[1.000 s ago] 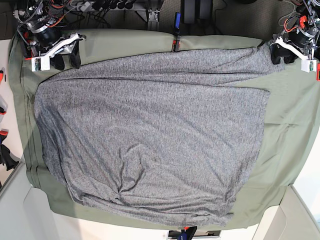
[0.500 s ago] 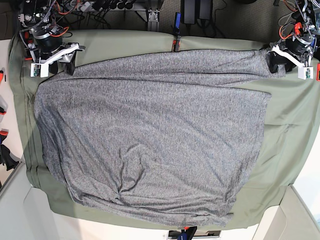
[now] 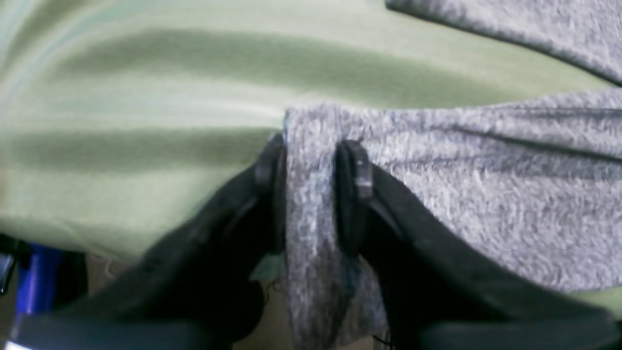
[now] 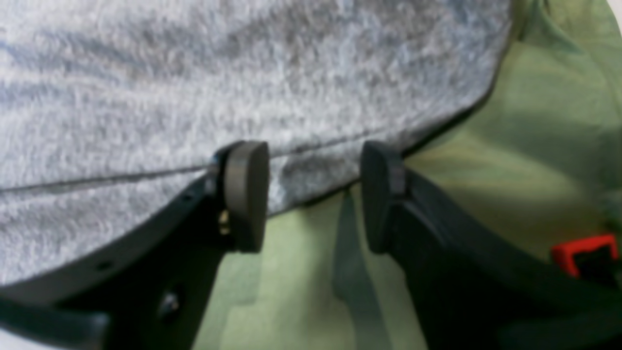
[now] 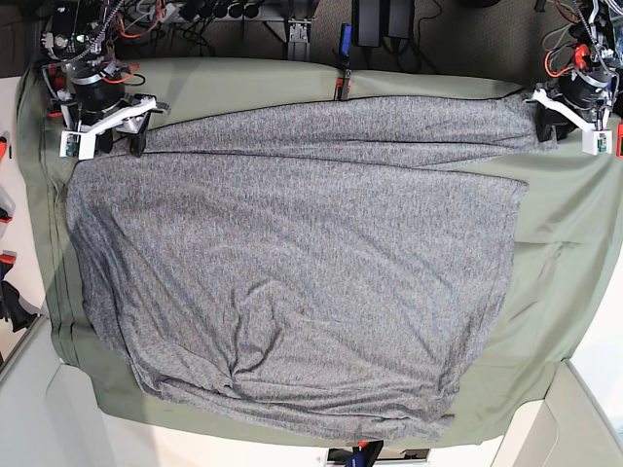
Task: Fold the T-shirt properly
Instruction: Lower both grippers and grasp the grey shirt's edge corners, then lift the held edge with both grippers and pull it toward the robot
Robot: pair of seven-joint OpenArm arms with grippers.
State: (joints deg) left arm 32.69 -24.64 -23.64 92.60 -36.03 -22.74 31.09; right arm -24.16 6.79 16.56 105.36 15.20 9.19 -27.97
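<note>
base view: mottled grey t-shirt (image 5: 292,263) spread flat, left fingers (image 3: 352,165) pinching its corner, right fingers (image 4: 245,189) parted.

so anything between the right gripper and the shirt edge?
Nothing visible. The right gripper is open, its jaws straddling the T-shirt hem directly, with only the green table cloth beneath.

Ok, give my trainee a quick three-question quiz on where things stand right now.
1. True or false: the left end effector is pinching a fold of the T-shirt.
2. The jaws of the right end effector are: A) open at the shirt's edge, B) clamped on a sleeve, C) out of view.
3. Fill in: the shirt lies spread on an olive-green ____.
Key: 1 true; 2 A; 3 table cloth.
</note>
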